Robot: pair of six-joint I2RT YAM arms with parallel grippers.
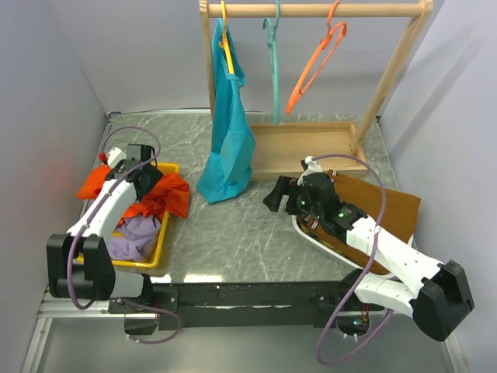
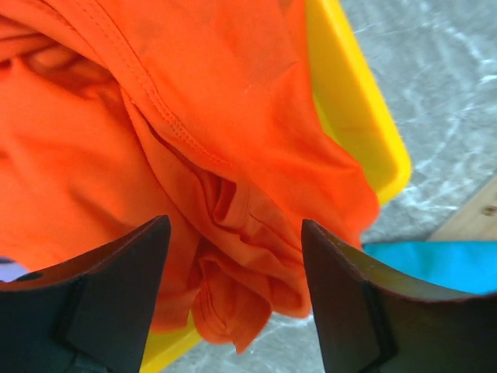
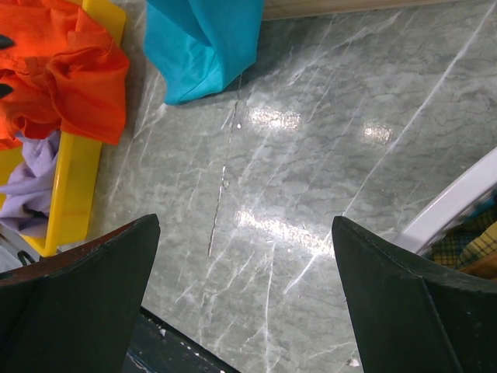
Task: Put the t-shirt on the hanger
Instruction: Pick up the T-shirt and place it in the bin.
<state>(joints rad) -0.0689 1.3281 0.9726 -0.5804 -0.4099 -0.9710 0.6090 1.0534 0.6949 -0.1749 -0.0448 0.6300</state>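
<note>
left gripper (image 2: 235, 225) pointing down, jaws parted, right gripper (image 3: 245, 221) jaws wide apart

In front of the wooden rack (image 1: 373, 9), the marble tabletop (image 1: 233, 241) lies bare between the yellow tray (image 1: 161, 237) and the right gripper (image 1: 278, 196), leaving an open lane. The teal t-shirt (image 1: 229, 140) hangs from the rack's left end down to the table and walls off that side. Along the rail, open air separates the teal hanger (image 1: 274, 70) from the orange hanger (image 1: 298, 93). Left of the rack, the orange t-shirt (image 1: 167, 194) spills over the tray's rim, bunched between the left gripper's (image 2: 237, 233) spread fingers.
</note>
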